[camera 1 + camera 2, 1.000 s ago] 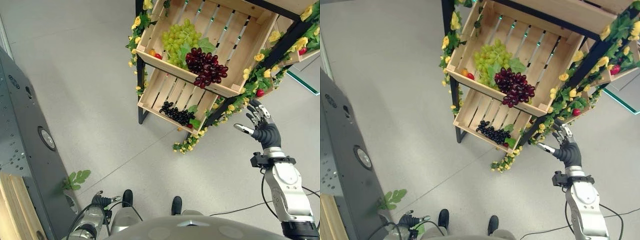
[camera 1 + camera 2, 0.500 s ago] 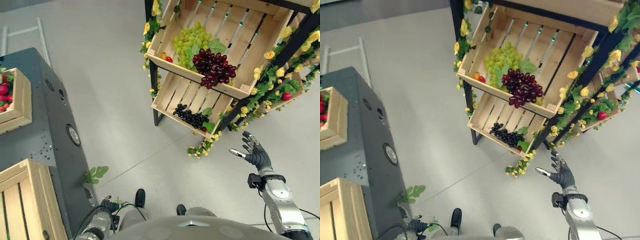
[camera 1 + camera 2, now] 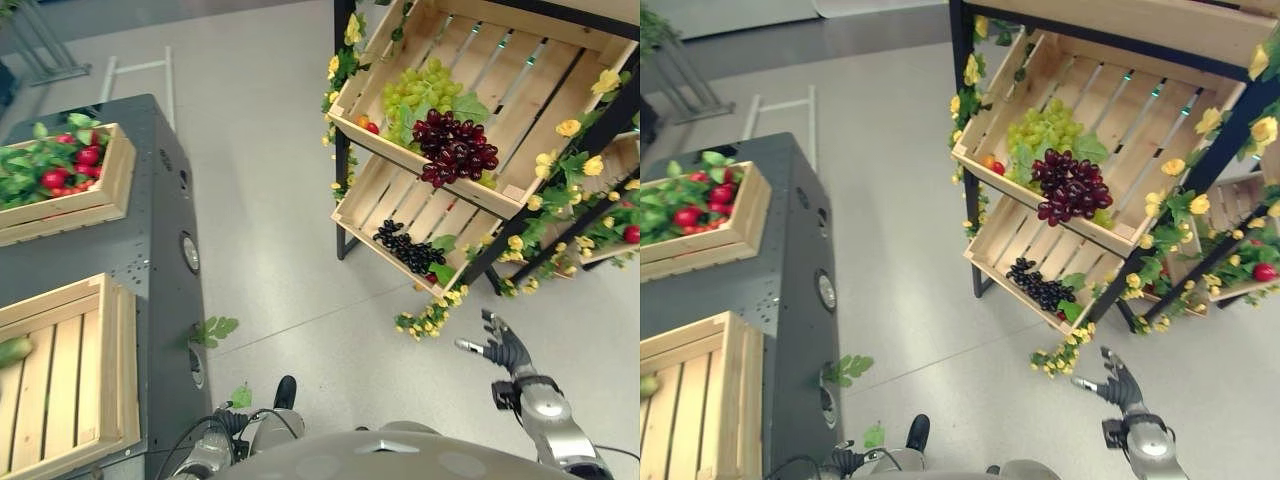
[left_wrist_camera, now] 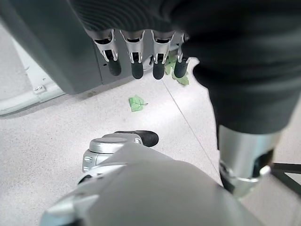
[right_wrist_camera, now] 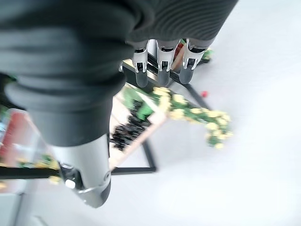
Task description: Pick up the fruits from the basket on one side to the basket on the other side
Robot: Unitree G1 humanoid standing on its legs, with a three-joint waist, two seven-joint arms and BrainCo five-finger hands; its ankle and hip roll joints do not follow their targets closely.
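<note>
Grey cabinet [image 3: 165, 250] beside fruit crates [image 3: 430, 140]

I'm standing in what looks like a mock fruit-shop display set up in a lab or showroom. A black-framed rack [image 3: 345, 150] holds tilted wooden crates [image 3: 520, 90] of green grapes [image 3: 415, 88], dark red grapes [image 3: 455, 150] and black grapes [image 3: 405, 248], trimmed with yellow flower garlands [image 3: 430, 318]. More crates [image 3: 70, 205] sit on a grey metal cabinet [image 3: 165, 240] over a plain grey speckled floor [image 3: 260, 200].
</note>
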